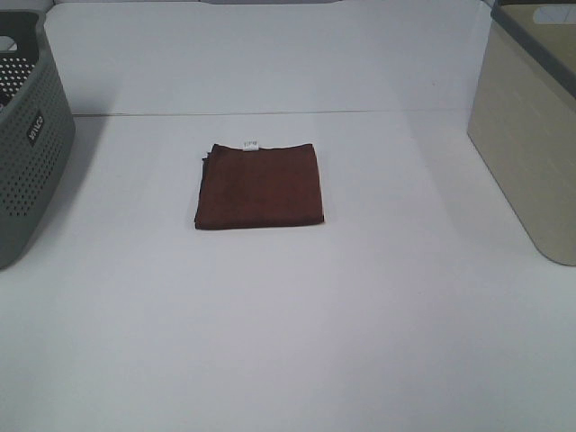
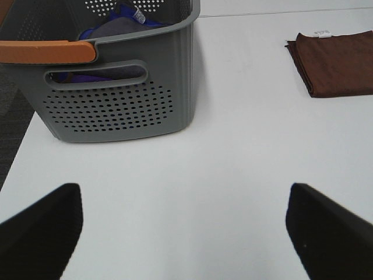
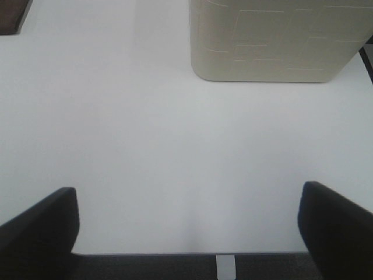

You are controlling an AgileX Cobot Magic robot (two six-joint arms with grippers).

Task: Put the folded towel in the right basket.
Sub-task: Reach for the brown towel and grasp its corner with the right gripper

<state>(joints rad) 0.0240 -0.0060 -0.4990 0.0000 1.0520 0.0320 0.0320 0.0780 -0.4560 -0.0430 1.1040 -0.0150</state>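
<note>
A folded dark red-brown towel (image 1: 260, 184) with a small white tag lies flat on the white table, a little left of centre. It also shows in the left wrist view (image 2: 338, 63), and one corner shows in the right wrist view (image 3: 13, 16). The beige right basket (image 1: 531, 135) stands at the table's right edge and shows in the right wrist view (image 3: 274, 38). My left gripper (image 2: 185, 230) is open and empty over bare table near the grey basket. My right gripper (image 3: 186, 230) is open and empty at the table's front edge, short of the beige basket. Neither gripper shows in the high view.
A grey perforated basket (image 1: 27, 144) stands at the left edge; in the left wrist view (image 2: 116, 87) it holds blue and grey cloth and has an orange handle (image 2: 46, 51). The table's front edge (image 3: 186, 254) runs just under my right gripper.
</note>
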